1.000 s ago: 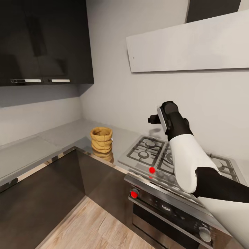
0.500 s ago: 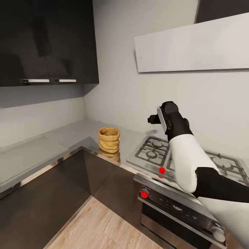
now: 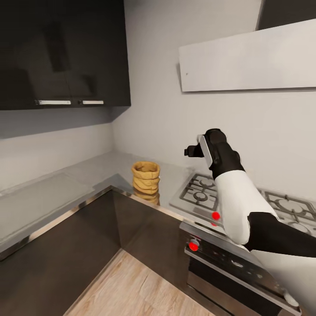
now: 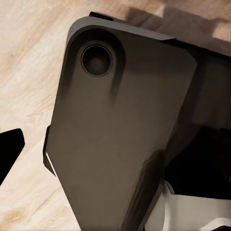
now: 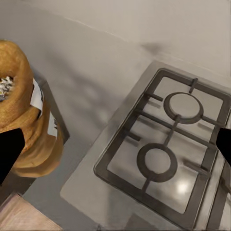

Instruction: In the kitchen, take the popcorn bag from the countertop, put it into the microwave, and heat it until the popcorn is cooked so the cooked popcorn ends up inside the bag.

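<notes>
Grey countertop — popcorn bag upright beside hob; right tool spread wide, empty; left tool hidden.

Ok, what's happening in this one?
A simulated robot faces a kitchen corner. The popcorn bag stands on the countertop beside the gas hob, untouched. The right arm is raised over the hob, its gripper open and apart from the bag. The right wrist view shows kernels in the bag's mouth.
</notes>
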`<state>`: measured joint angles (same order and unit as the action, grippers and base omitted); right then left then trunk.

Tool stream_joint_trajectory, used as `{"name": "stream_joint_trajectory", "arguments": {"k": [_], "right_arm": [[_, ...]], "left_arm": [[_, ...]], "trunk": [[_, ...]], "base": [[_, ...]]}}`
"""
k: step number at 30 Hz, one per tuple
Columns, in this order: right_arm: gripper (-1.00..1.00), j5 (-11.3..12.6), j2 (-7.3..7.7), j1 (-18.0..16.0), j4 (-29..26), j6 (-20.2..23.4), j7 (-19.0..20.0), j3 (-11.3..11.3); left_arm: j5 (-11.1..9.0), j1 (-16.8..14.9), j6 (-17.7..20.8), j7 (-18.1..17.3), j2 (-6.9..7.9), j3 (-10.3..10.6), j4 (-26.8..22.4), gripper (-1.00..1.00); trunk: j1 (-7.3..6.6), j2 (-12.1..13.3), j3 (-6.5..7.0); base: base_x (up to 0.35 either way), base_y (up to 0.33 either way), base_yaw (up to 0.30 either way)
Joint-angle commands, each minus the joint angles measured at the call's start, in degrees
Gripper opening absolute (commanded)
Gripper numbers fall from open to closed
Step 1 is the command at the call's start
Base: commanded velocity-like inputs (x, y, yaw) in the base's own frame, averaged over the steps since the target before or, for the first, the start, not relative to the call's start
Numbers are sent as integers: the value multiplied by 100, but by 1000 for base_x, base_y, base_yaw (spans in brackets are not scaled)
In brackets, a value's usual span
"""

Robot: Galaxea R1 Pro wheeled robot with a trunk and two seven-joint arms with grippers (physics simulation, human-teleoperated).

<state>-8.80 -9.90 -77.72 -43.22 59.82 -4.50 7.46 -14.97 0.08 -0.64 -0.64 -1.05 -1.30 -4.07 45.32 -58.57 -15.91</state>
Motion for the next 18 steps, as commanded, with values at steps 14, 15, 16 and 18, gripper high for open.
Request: {"name": "stream_joint_trajectory", "arguments": {"k": [14,15,16,18], "right_arm": [[100,12,-10,-6,-2,18,10,10],[100,11,-10,-6,-2,18,10,10],[100,11,-10,-6,-2,18,10,10],[100,10,-10,-5,-2,18,10,10]], "left_arm": [[-24,1,-7,-7,-1,-11,-6,100],[-24,1,-7,-7,-1,-11,-6,100],[-24,1,-7,-7,-1,-11,-6,100],[-24,1,-7,-7,-1,-11,-6,100]], "trunk": [[1,-5,-7],[1,-5,-7],[1,-5,-7],[1,-5,-7]], "base": [[0,211,0],[0,116,0],[0,70,0],[0,13,0]]}}
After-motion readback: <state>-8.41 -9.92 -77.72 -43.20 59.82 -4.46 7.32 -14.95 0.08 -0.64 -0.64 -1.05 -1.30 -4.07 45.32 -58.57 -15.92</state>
